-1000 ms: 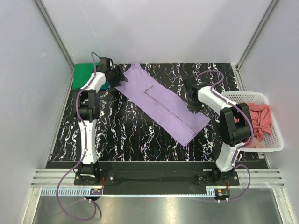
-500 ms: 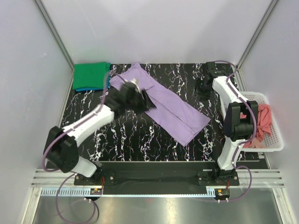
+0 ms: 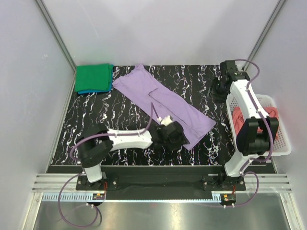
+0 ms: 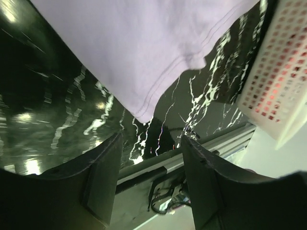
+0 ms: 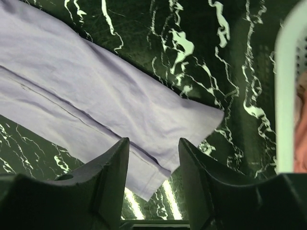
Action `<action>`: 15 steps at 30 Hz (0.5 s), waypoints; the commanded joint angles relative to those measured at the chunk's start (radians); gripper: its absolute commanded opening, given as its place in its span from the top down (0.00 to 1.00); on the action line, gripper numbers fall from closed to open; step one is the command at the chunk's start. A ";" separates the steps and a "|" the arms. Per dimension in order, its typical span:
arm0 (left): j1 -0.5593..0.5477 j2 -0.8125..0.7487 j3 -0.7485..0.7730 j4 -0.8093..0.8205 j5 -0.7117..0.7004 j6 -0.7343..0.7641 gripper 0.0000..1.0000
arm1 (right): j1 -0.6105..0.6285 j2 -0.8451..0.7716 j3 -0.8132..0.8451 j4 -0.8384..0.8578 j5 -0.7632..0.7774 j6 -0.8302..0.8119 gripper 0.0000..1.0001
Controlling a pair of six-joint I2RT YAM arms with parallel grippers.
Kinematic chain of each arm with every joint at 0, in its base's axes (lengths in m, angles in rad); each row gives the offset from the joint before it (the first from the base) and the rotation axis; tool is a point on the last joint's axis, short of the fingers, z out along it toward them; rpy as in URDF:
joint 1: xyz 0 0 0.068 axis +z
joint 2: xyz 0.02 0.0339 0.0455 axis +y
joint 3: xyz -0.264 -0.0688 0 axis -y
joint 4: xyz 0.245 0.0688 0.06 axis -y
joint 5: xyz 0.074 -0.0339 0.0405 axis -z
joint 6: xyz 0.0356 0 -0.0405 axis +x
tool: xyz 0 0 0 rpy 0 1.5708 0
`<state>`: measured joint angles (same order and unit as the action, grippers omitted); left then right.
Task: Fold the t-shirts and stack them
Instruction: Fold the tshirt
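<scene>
Hovers with left gripper (image 4: 151,139) spread and empty, just short of purple shirt's (image 4: 144,48) near-right corner.
Runs long axis from there toward table's (image 3: 120,120) far-left corner, with right gripper (image 5: 153,143) likewise spread and empty by far-right corner, farther off; favours left arm.

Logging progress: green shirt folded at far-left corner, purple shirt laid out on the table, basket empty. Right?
No: the basket is not empty; a pink shirt lies in it, per the top view. Green shirt folded far-left, purple shirt laid out on the table: correct.
</scene>
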<state>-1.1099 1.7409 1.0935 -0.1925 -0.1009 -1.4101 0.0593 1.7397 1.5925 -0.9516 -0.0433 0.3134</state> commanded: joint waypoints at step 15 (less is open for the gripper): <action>-0.136 0.118 0.055 0.036 -0.223 -0.349 0.43 | -0.010 -0.167 -0.135 0.001 -0.007 0.038 0.49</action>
<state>-1.2449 1.8877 1.1744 -0.1856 -0.2405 -1.6844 0.0456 1.6238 1.4666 -0.9672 -0.0460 0.3428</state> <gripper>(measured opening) 0.576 0.516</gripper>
